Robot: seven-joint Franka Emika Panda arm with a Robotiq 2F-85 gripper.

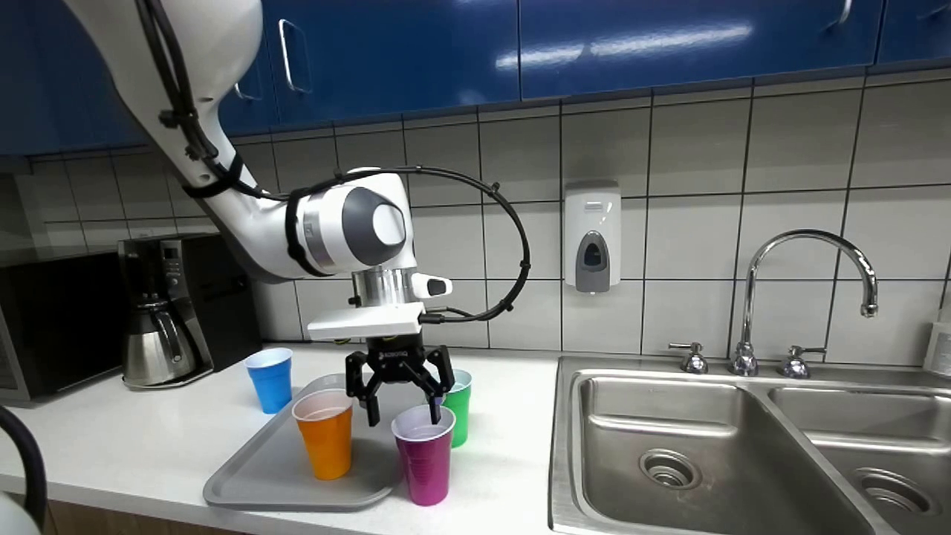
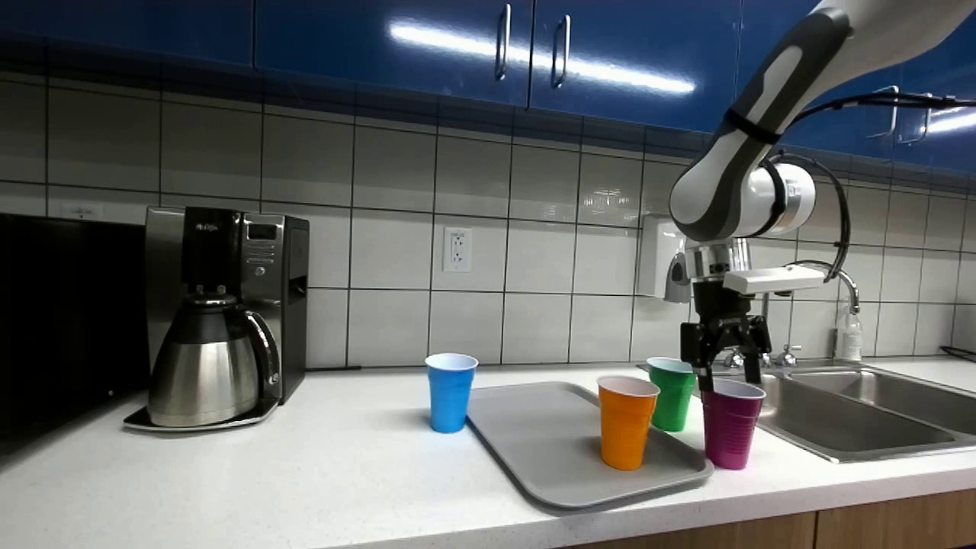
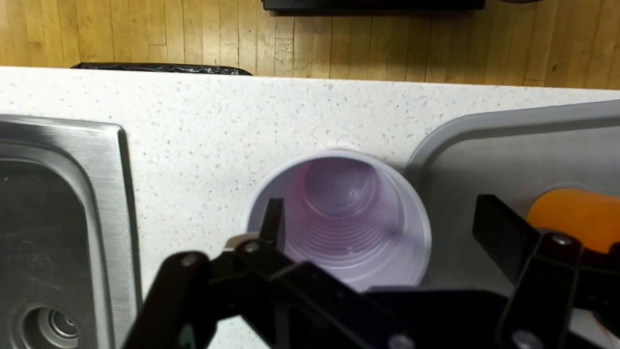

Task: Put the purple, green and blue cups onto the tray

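Observation:
The purple cup [image 1: 427, 466] stands upright on the counter against the tray's corner; it also shows in an exterior view [image 2: 730, 428] and the wrist view [image 3: 344, 194]. My gripper [image 1: 404, 417] is open and empty, pointing down just above it. In the wrist view one finger overlaps the cup's mouth and the other is past its rim, over the tray [image 3: 448, 174]. The green cup [image 2: 672, 398] stands on the counter behind the tray [image 2: 526, 427], partly hidden by the gripper in an exterior view [image 1: 458, 416]. The blue cup [image 2: 451, 396] stands on the counter at the tray's far side.
An orange cup [image 1: 327, 440] stands on the tray, close to one finger. A steel sink [image 1: 568, 446] with a tall faucet [image 1: 810, 234] lies beside the purple cup. A coffee maker [image 2: 274, 305] stands beyond the blue cup. The counter's front edge [image 3: 290, 76] is near.

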